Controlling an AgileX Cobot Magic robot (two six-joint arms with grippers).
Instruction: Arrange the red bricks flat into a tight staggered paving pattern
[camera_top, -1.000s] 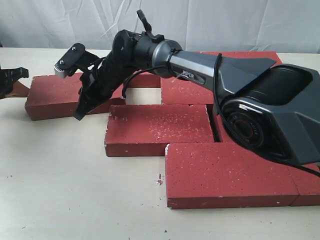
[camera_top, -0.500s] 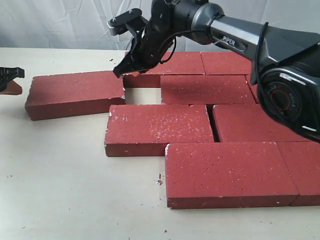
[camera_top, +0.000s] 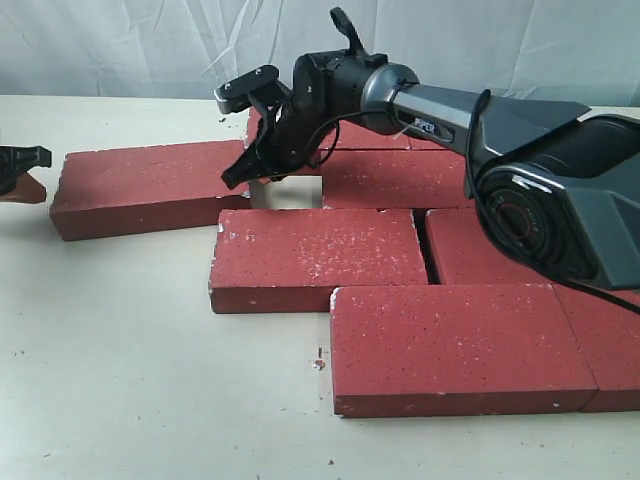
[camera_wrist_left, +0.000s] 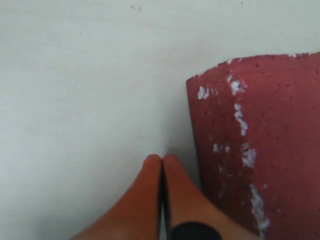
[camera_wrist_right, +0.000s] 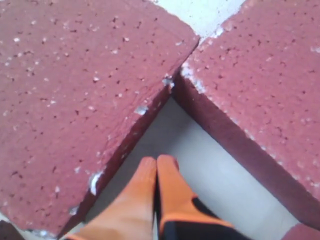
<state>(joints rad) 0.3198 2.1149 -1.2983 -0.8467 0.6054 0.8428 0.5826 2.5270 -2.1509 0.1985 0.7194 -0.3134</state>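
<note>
Several red bricks lie flat on the table. The leftmost brick sits apart, with a square gap between it, the middle brick and the back rows. My right gripper reaches across from the right, shut and empty, its tip just above that brick's right end by the gap. In the right wrist view the shut fingertips hang over bare table between two brick corners. My left gripper is shut and empty beside the leftmost brick's left end, tips near the table.
A large front brick and another at the right edge close the near row. The right arm's base covers bricks at the right. A white curtain hangs behind the pale tabletop.
The right gripper lifted from over the leftmost brick's middle, swung back over the rear row, then came down toward the gap. The bricks and left gripper barely moved.
</note>
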